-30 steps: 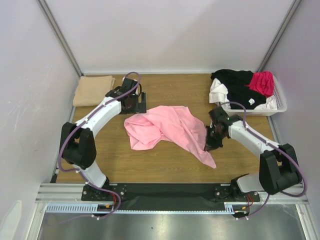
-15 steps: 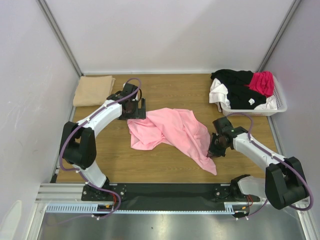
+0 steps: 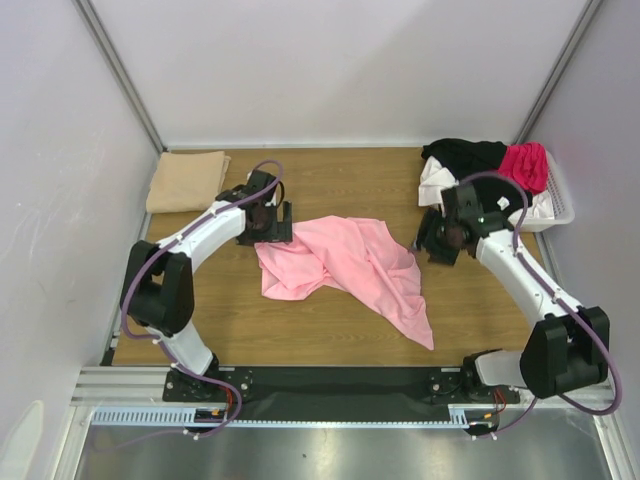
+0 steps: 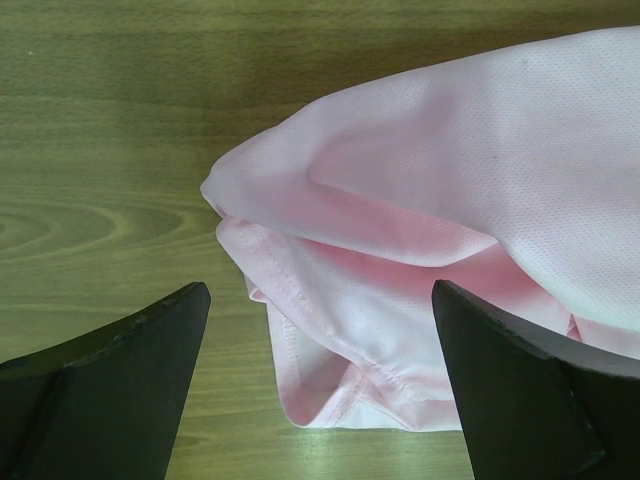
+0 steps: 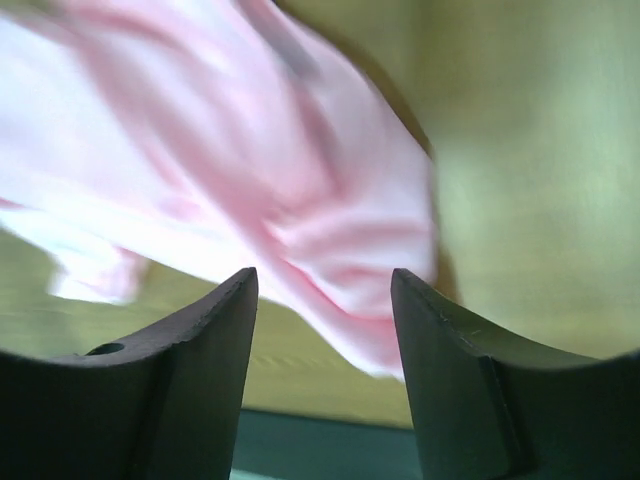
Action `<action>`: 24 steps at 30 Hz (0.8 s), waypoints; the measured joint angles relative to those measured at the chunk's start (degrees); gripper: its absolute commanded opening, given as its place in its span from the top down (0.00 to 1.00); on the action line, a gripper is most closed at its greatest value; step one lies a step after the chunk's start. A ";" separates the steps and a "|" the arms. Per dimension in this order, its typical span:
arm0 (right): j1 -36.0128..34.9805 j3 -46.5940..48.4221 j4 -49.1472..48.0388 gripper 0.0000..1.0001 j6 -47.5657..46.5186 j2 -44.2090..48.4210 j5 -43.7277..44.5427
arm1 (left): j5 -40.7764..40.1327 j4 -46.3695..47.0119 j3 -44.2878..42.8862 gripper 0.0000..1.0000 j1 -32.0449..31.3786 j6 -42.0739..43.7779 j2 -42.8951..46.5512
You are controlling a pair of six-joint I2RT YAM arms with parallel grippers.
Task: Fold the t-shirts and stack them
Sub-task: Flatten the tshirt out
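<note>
- My left fingers [image 4: 150, 370] stand wide apart and pinch nothing; the left gripper [image 4: 320, 300] hangs over a folded, stitched edge of the light pink t-shirt [image 4: 430, 200], and the cloth lies in the gap without touching either finger.
- My right fingers [image 5: 180, 370] are parted too, more narrowly, with nothing between them. The right gripper [image 5: 323, 285] looks down on the same pink cloth, which is blurred in that wrist view.
- From above, the left gripper sits at the pink shirt's far-left corner; the right gripper is just off its right edge, close to the white basket [image 3: 560, 208].
- The pink shirt lies crumpled in the middle of the wooden table [image 3: 330, 175] — bunched on the left, with a long flap trailing toward the near right.
- A tan t-shirt [image 3: 186, 180] lies folded flat in the far-left corner, well apart from the pink one.
- The basket in the far-right corner holds a heap: a black t-shirt [image 3: 470, 160], a magenta t-shirt [image 3: 525, 165] and a white t-shirt [image 3: 437, 180], the white one spilling over the left rim.
</note>
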State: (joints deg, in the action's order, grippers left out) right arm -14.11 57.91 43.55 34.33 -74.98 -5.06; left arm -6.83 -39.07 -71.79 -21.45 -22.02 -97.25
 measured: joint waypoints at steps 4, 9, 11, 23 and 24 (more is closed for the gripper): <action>1.03 6.67 -4.52 0.39 -2.82 -4.13 0.33 | 0.22 0.04 0.02 0.00 0.00 0.00 -0.57; 1.99 6.58 -9.01 0.44 -6.12 -12.61 -1.20 | 0.57 0.15 0.63 0.00 0.00 0.00 -1.01; 1.99 6.58 -11.23 0.44 -7.45 -15.08 -2.64 | 0.59 0.11 0.96 0.00 0.00 0.00 -1.03; 1.29 6.60 -20.55 0.59 -13.86 -26.21 -11.26 | 0.33 -0.28 1.20 0.00 0.00 0.02 -1.05; 1.20 6.60 -20.72 0.61 -14.01 -26.69 -11.58 | 0.26 -0.44 1.18 0.00 0.00 0.04 -1.07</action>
State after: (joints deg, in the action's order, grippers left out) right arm -12.91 64.51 22.83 20.32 -101.67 -16.64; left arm -6.57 -39.51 -70.61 -21.45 -21.98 -98.32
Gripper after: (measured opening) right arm 0.466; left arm 0.996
